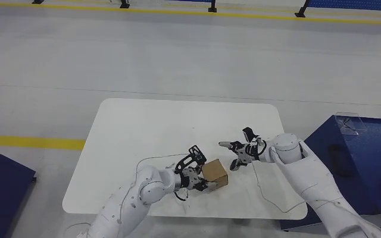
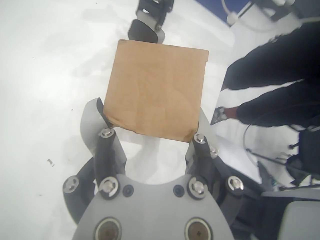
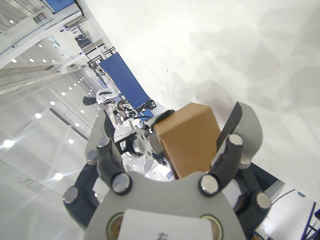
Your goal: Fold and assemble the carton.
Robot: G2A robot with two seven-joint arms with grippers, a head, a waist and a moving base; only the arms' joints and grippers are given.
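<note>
A small closed brown carton (image 1: 215, 172) is held up above the white table (image 1: 149, 131) near its front edge. My left gripper (image 1: 201, 174) is shut on the carton (image 2: 155, 91), one finger (image 2: 91, 118) pressed against each side of its near end. My right gripper (image 1: 230, 156) stands open just right of the carton, and one dark fingertip (image 2: 142, 33) sits at the carton's far edge. In the right wrist view the carton (image 3: 190, 138) lies between my right gripper's (image 3: 172, 113) spread fingers, a little beyond them, with the left gripper behind it.
A dark blue bin (image 1: 351, 154) stands off the table's right side, and another blue object (image 1: 12, 184) sits on the floor at the left. A thin cable (image 1: 156, 159) trails over the table by the left arm. The table's back half is bare.
</note>
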